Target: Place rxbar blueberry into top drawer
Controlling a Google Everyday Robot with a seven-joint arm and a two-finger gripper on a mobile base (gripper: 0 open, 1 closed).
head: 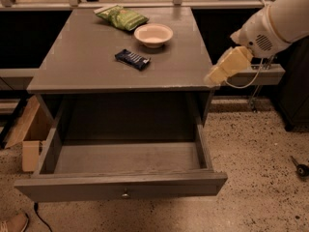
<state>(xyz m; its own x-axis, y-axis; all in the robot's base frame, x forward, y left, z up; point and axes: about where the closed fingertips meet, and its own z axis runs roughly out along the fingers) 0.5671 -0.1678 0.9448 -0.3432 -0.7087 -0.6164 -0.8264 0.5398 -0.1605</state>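
The rxbar blueberry, a flat navy-blue bar with pale markings, lies on the grey table top, left of centre and in front of the bowl. The top drawer is pulled wide open below the table top; its inside is bare and a small metal knob sits at the centre of its front panel. My gripper, cream-coloured, hangs at the table's front right corner, well to the right of the bar, holding nothing.
A pale bowl and a green crinkly snack bag sit at the back of the table top. A cardboard box stands on the floor at the left. Speckled floor lies to the right, with a small dark object.
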